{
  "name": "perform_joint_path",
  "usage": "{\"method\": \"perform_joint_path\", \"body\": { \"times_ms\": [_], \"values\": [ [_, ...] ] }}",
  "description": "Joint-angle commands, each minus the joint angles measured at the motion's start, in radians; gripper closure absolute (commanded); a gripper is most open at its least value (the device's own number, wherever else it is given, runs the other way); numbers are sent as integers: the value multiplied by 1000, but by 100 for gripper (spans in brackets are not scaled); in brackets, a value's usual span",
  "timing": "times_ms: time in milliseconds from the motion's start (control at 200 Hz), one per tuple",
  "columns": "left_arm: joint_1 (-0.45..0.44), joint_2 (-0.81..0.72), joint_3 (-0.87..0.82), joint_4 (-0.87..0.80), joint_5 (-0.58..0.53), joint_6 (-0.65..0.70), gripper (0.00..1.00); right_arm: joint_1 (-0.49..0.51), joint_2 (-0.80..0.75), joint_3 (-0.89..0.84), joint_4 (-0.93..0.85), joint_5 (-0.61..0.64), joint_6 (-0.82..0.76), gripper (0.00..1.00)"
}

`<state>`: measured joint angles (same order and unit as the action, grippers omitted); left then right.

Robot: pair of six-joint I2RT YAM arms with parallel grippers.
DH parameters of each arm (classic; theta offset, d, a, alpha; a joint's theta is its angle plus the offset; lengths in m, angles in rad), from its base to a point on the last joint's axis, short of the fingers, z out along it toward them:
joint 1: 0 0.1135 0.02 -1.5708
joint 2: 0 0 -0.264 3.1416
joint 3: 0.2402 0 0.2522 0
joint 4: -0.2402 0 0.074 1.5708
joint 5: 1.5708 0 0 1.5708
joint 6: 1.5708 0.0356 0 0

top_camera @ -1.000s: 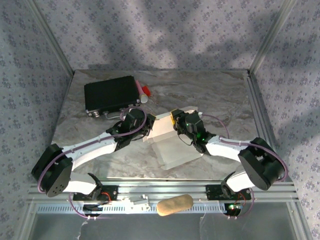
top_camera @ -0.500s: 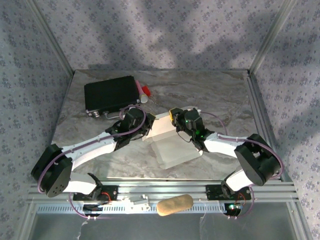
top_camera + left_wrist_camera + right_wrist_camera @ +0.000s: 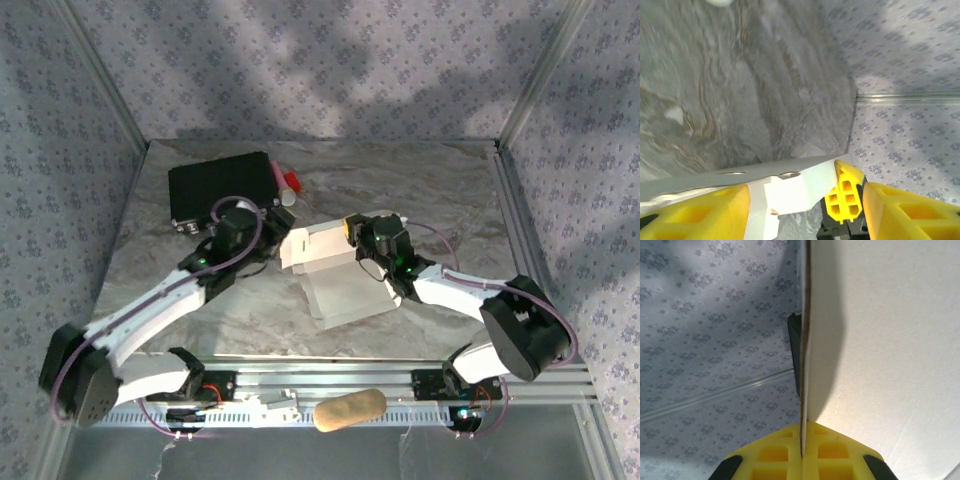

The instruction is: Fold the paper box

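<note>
**Top external.** The paper box (image 3: 340,285) lies mid-surface (image 3: 430,190) as a white sheet, its long axis running from far-left to near-right. Its raised flap (image 3: 312,245) stands along the far edge. The right end effector (image 3: 352,232) is at the flap's right end and the left end effector (image 3: 272,235) is just beside its left end, so the flap spans the gap between them. A black case (image 3: 220,188) sits well apart, far-left.

**Left wrist.** The left end effector (image 3: 805,215) has its yellow fingers (image 3: 695,212) spread wide. The flap's white corner (image 3: 790,187) reaches into that gap from the left and nothing is pinching it. One finger of the right end effector (image 3: 845,192) shows just past the corner.

**Right wrist.** The right end effector (image 3: 802,455) is clamped on the cardboard, which shows edge-on (image 3: 803,340) running straight away from the pads.

**Judgement.** The right arm already has its hold. The next crease depends on the left arm, which is nearest the free end.
</note>
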<state>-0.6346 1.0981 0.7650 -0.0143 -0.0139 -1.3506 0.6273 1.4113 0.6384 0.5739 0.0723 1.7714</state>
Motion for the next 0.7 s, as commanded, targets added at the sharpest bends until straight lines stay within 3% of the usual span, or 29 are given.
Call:
{"method": "perform_joint_path", "body": {
  "times_ms": [0,130,335,695],
  "values": [
    [61,-97,-75,-89,1,153,45,-15,-39,23,-84,37,71,100],
    [126,-70,-190,39,131,181,62,-25,-75,49,-166,52,112,100],
    [141,104,-378,472,219,168,85,-35,-104,104,-299,76,180,100],
    [101,494,-466,1205,294,119,88,-42,-77,127,-292,95,304,100]
  ]
}}
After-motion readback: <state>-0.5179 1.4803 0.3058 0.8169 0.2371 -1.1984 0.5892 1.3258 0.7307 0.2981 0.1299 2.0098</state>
